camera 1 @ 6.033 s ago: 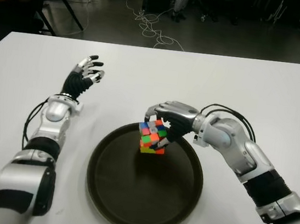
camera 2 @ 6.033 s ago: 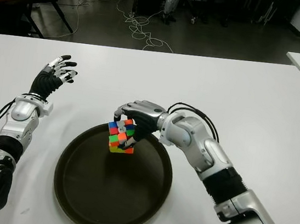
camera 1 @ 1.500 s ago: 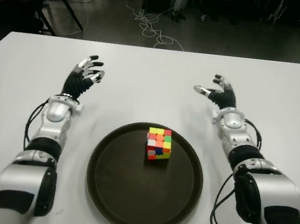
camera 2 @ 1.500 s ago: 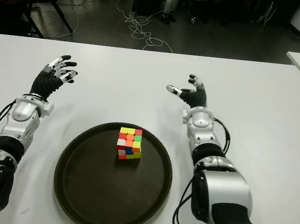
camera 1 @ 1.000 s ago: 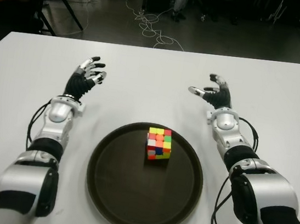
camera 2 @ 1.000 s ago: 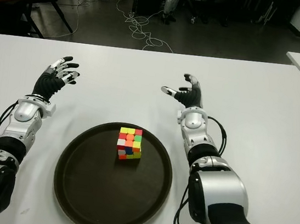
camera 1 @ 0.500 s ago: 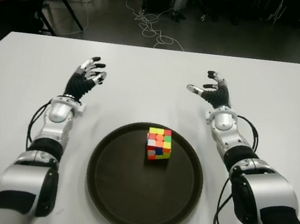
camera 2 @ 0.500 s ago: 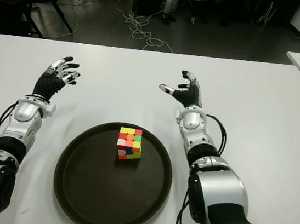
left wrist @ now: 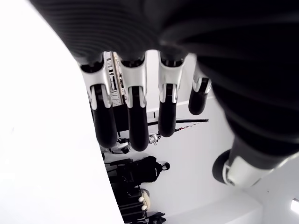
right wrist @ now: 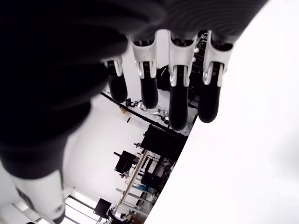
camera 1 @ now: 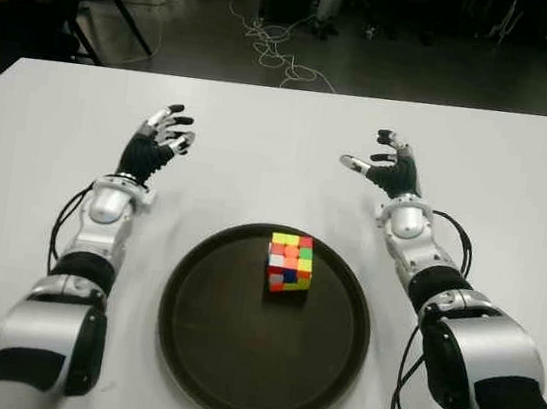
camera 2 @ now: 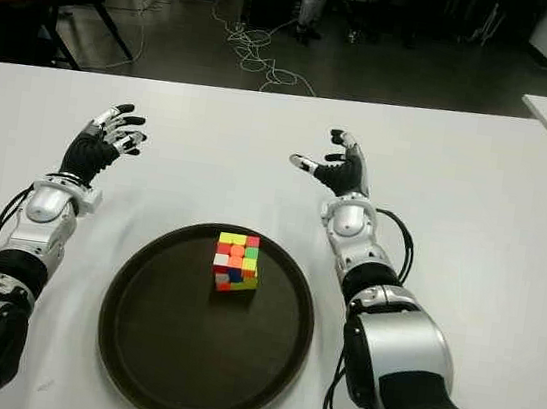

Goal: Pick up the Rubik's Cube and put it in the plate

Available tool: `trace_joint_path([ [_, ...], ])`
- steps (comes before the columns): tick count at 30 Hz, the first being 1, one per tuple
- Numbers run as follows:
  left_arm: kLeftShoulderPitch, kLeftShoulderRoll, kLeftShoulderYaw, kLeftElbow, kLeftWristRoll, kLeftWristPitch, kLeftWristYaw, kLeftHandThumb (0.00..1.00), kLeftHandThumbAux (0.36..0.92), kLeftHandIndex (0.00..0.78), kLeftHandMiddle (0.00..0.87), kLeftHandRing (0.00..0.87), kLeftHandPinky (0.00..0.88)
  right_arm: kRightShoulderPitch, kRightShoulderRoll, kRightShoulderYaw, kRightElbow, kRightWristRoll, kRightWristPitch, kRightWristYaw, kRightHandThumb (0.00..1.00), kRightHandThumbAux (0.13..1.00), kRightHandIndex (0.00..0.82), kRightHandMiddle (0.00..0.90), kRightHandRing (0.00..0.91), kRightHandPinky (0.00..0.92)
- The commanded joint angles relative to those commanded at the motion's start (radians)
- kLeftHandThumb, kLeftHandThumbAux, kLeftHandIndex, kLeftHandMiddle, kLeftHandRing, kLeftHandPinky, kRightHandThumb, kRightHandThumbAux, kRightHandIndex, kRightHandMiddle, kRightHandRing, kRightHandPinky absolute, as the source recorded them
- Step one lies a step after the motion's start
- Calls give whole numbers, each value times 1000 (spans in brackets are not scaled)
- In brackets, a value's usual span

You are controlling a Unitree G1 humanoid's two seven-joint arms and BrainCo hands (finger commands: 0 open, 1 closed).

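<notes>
The left hand is hovering over the table with fingers spread, holding nothing. The cube is sitting squarely in the plate, toward its far rim, below and between both sets of fingertips and well apart from each. The right hand is likewise showing fingers apart and empty, with bare tabletop lying all around.

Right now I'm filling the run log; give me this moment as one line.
Rubik's Cube: in plate, released | left hand: open, left of plate | right hand: open, beyond plate's right side | task: appears done
</notes>
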Motion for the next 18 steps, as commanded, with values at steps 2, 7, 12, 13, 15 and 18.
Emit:
trace_joint_path([
  [2,0,-1,0,0,0,-1,1,196,629,144,226,270,335,0,-1,-1,0,1,0,2,0,716,205,254,301,349],
  [7,2,-2,-1,-3,1,-3,2,193,627,143,218,267,332,-1,-3,-7,0,8,-1,6,0,735,204,257,300,352],
  [12,4,-4,1,-5,-1,-6,3,194,631,149,221,264,323,-3,-7,-12,-2,12,-6,6,0,750,214,267,307,362],
  [13,4,-4,1,-5,-1,-7,3,194,632,150,222,264,322,-3,-7,-12,-2,12,-6,6,0,751,215,268,308,363],
  [15,4,-5,1,-6,-2,-6,4,195,635,151,224,264,322,-4,-9,-16,-4,16,-9,9,0,753,219,272,312,366],
  [18,4,-6,2,-7,-2,-6,6,193,639,149,225,264,324,-6,-12,-22,-5,20,-12,14,0,752,221,274,316,371],
])
